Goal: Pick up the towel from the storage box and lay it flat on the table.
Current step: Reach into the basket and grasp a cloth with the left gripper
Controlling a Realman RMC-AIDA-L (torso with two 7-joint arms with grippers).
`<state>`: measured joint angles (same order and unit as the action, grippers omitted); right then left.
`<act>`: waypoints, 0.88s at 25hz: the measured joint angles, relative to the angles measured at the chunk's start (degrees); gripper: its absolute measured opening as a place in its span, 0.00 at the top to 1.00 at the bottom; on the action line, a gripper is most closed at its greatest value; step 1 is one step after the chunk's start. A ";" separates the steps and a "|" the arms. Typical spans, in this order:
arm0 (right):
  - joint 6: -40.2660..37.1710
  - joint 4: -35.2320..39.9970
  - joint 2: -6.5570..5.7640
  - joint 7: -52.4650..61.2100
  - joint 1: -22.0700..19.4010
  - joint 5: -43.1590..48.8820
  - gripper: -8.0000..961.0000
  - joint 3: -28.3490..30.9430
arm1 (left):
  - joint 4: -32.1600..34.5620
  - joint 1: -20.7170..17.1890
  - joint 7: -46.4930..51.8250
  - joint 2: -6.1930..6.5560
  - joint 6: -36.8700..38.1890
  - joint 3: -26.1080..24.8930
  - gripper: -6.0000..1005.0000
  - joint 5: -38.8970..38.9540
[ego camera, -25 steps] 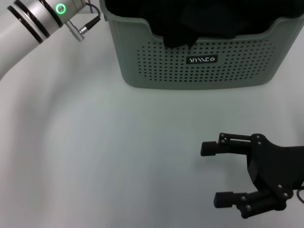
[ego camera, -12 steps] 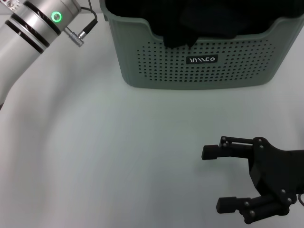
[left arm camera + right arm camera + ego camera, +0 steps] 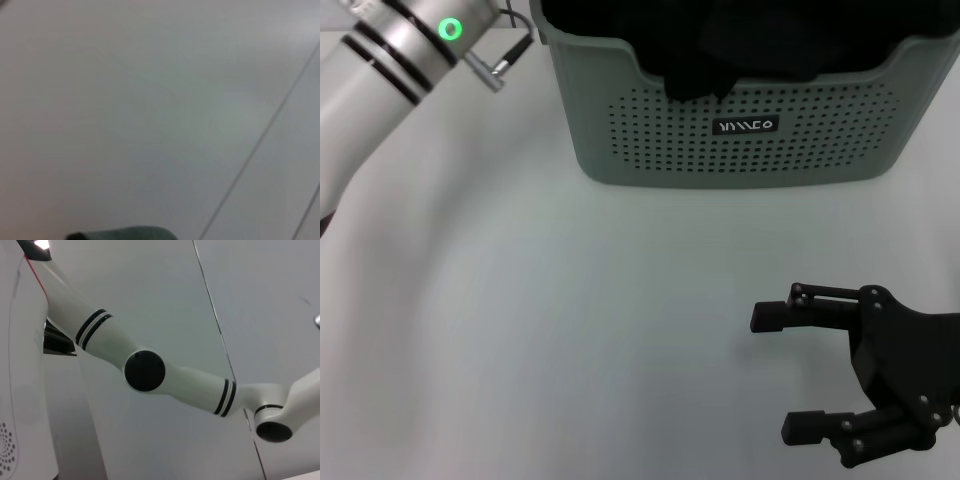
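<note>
Right pincer (image 3: 782,372) wide open, empty, hovering over table (image 3: 570,330); towel (image 3: 740,45) in storage box (image 3: 650,140).

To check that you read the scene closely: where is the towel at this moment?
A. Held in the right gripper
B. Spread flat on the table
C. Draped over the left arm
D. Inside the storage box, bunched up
D. The dark towel lies crumpled inside the storage box, one fold hanging over its dipped front rim, while the right gripper sits apart over the table with its jaws open and empty.
</note>
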<state>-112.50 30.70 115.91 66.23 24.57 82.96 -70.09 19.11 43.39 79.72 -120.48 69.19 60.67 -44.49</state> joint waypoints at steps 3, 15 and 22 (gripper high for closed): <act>0.27 0.08 -0.06 -0.26 0.28 0.00 0.11 0.06 | 0.41 -1.79 0.75 0.11 0.14 0.01 0.95 3.17; 1.00 0.34 -0.10 -1.20 2.32 0.00 0.11 0.04 | -0.01 -3.28 0.85 -0.04 -4.70 0.74 0.52 4.68; 1.64 0.34 -0.07 -1.31 2.24 0.00 0.11 0.13 | -0.72 -0.39 0.76 -0.10 -7.66 1.82 0.49 4.66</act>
<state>-110.86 31.04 115.83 64.92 26.81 82.97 -69.97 18.39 43.00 80.48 -120.58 61.53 62.49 -39.83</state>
